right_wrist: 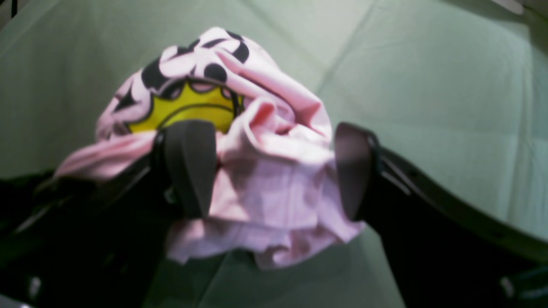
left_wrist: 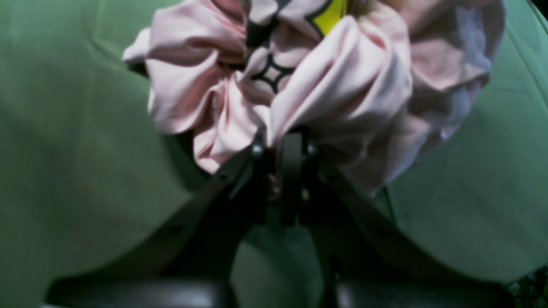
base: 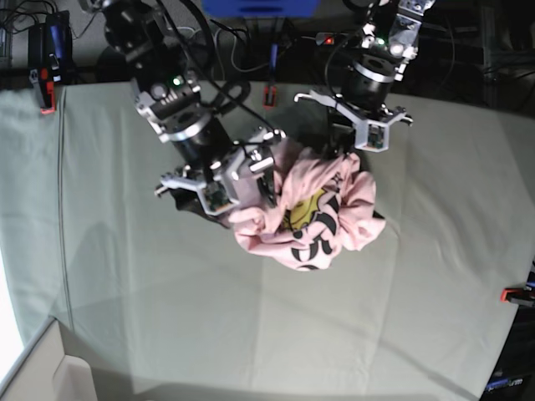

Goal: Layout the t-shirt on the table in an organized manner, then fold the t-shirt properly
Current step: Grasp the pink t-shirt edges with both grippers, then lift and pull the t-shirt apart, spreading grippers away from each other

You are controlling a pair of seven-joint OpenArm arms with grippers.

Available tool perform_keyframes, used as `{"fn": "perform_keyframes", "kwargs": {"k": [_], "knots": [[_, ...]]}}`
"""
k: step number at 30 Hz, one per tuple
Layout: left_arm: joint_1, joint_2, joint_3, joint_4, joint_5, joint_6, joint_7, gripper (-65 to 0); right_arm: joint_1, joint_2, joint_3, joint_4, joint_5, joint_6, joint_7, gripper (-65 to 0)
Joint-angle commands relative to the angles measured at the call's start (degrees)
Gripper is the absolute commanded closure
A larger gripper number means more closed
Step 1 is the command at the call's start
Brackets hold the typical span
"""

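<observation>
The light pink t-shirt (base: 313, 221) is a crumpled bundle at the middle of the table (base: 167, 317), with black lettering and the yellow graphic facing up. My left gripper (left_wrist: 283, 143) is shut on a pinched fold of the t-shirt (left_wrist: 342, 77) at its far edge; in the base view it (base: 354, 159) is at the bundle's upper right. My right gripper (right_wrist: 269, 171) is open, its fingers (right_wrist: 190, 167) on either side of a bunch of the t-shirt (right_wrist: 274, 128); in the base view it (base: 261, 177) is at the bundle's upper left.
The grey-green table cloth (left_wrist: 64, 149) has faint creases. Red clamps sit at the left edge (base: 47, 100), back edge (base: 272, 93) and right edge (base: 517, 294). Cables and gear lie beyond the back edge. A pale box corner (base: 50, 376) shows at bottom left.
</observation>
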Motion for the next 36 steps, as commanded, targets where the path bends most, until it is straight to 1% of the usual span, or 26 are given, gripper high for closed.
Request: {"fn": "perform_keyframes", "kwargs": {"k": [1,10,12,13,15,16,19,20,22,25,27,32,36], "knots": [[0.2,-0.1,-0.1,1.1,0.2,-0.1,-1.4,-0.1,0.8,0.1,0.0,0.4,0.0,0.3,1.5,-44.4],[0.6,0.0,-0.1,1.1,0.0,-0.1,-1.4,-0.1,3.1,0.0,-1.1,-3.5,0.0,0.3,1.5,-44.2],[0.6,0.0,-0.1,1.1,-0.1,-0.1,-1.4,-0.1,3.1,-0.1,-1.1,-3.6,0.0,0.3,1.5,-41.9],[0.6,0.0,-0.1,1.1,-0.1,-0.1,-1.4,-0.1,3.1,-0.1,-1.1,-3.6,0.0,0.3,1.5,-39.3],[0.7,0.0,-0.1,1.1,-0.2,-0.1,-1.4,-0.1,3.2,-0.2,-1.1,-3.8,0.0,0.3,1.4,-31.2],[0.9,0.0,-0.1,1.1,-0.2,-0.1,-1.4,-0.1,3.6,-0.3,-1.1,-4.5,0.0,0.3,1.2,-25.4],[0.9,0.0,-0.1,1.1,-0.2,-0.1,-1.5,-0.1,4.7,-0.4,-0.7,-6.2,0.0,0.3,-0.9,-4.3],[0.9,0.0,-0.1,1.1,-0.2,-0.1,-1.5,-0.1,5.1,-0.4,-0.7,-6.4,0.0,0.3,-1.7,0.0],[0.9,0.0,-0.1,1.4,-0.2,-0.1,-1.5,-0.1,5.4,-0.4,-0.4,-6.1,0.0,0.3,-4.0,0.0],[1.0,-0.1,-0.9,2.8,-0.3,-0.1,-1.7,-0.1,5.2,0.0,2.8,-3.7,0.1,0.3,-5.0,0.0],[2.1,0.0,-3.4,5.0,-0.3,-0.1,-1.5,-0.1,4.8,0.1,6.2,-0.6,0.1,0.3,-5.0,0.0],[3.2,0.6,-10.0,11.3,-0.4,-0.1,-1.5,-0.1,3.2,0.1,17.0,6.9,0.2,0.3,-5.1,0.0],[2.9,0.6,-14.3,13.7,-0.4,-0.1,-1.5,-0.1,3.5,0.1,24.7,8.4,0.2,0.3,-5.1,0.0]]}}
